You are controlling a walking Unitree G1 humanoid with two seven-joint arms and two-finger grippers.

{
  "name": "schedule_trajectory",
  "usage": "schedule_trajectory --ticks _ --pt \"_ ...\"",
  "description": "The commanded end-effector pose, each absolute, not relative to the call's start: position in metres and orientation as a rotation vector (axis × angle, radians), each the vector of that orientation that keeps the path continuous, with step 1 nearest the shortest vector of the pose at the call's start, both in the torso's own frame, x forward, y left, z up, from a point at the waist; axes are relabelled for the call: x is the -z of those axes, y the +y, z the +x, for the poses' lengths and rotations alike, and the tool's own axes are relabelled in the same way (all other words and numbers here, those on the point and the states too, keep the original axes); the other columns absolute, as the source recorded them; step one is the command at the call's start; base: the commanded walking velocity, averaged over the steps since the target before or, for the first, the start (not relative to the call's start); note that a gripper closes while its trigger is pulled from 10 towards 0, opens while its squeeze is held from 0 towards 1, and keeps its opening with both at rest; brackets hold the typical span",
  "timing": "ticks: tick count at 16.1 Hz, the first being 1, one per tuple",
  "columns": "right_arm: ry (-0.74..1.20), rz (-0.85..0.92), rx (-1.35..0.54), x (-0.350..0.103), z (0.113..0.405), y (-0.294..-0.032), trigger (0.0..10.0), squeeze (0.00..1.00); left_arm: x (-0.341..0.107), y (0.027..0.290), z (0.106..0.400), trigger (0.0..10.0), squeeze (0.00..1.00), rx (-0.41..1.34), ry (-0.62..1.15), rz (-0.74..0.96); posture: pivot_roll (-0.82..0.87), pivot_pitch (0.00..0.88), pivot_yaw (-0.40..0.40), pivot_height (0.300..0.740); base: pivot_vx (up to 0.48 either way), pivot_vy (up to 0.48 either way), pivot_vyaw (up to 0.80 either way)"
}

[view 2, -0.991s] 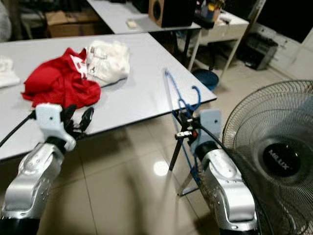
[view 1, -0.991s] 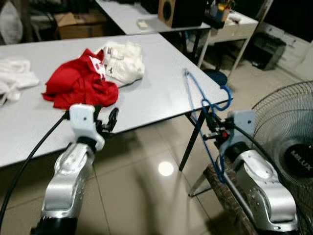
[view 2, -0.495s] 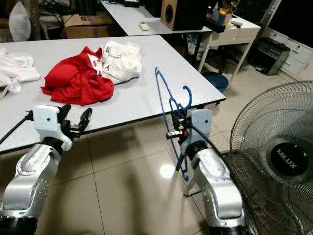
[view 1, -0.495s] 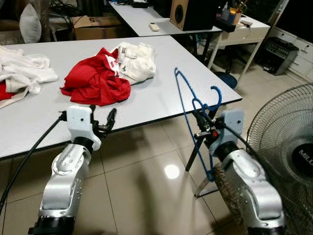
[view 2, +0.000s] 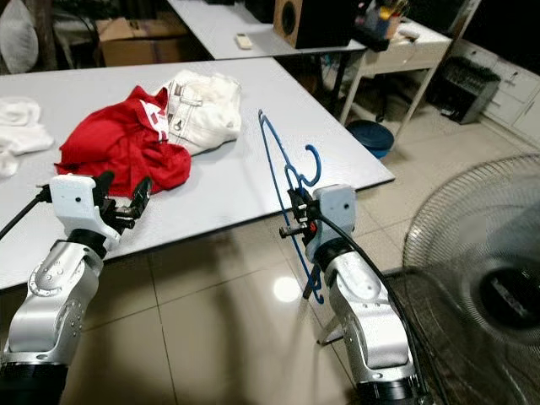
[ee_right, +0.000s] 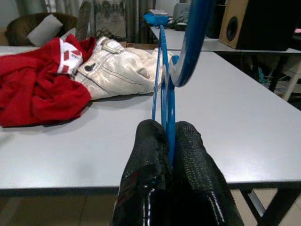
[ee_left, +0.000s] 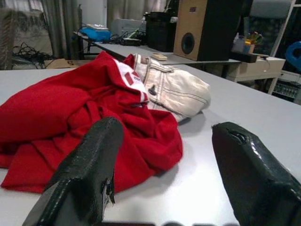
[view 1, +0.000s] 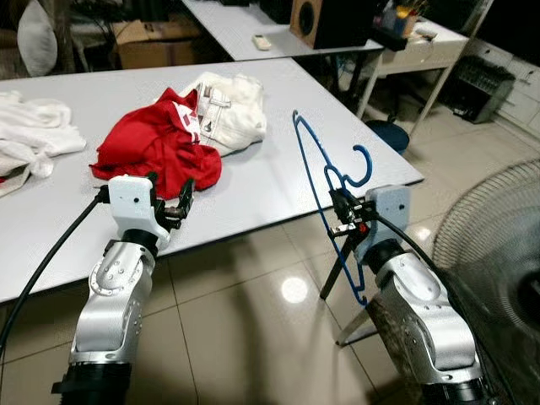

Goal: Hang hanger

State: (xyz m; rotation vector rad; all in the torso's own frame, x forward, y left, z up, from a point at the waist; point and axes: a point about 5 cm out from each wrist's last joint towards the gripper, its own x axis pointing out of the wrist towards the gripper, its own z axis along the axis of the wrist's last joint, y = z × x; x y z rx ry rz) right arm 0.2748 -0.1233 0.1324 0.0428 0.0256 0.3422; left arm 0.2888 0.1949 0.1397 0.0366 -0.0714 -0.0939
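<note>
The main risk from here is the blue hanger (view 1: 325, 181) twisting or slipping in its narrow pinch — it is thin wire, held by two black fingers near its neck, and most of its frame sticks out above and below the grip, so a swing of the arm could lever it round. It could also snag: its upper arm leans over the edge of the grey counter (view 1: 278, 173), and its lower corner hangs close to the counter's leg and the standing fan (view 1: 498, 253) on the robot's right. No rail or hook to hang it on can be made out, so the robot will likely have to carry it elsewhere, which lengthens the chance of a knock. The right claw (view 1: 342, 217) is pressed together on the hanger, which stands roughly upright in the air, hook curling above the fingers, off the counter's near edge and not resting on it. The left claw (view 1: 169, 201) is spread and holds nothing — it hovers at the counter's edge, just in front of the red garment (view 1: 156, 148), which lies against a white garment (view 1: 232, 114).
</note>
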Motion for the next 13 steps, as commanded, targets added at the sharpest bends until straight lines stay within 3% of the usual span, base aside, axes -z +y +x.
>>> schedule_trajectory --ticks 1,13 --pt "0.019 0.033 -0.341 -0.132 0.278 -0.125 10.0 0.0 -0.138 0.193 0.29 10.0 0.46 0.094 -0.073 0.038 -0.02 0.0 -0.069 0.74 0.416 0.0 0.0" --pt "-0.007 0.043 -0.305 -0.132 0.281 -0.125 10.0 0.0 -0.135 0.182 0.294 10.0 0.46 0.166 -0.068 0.053 -0.04 0.0 -0.043 0.74 0.418 0.0 0.0"
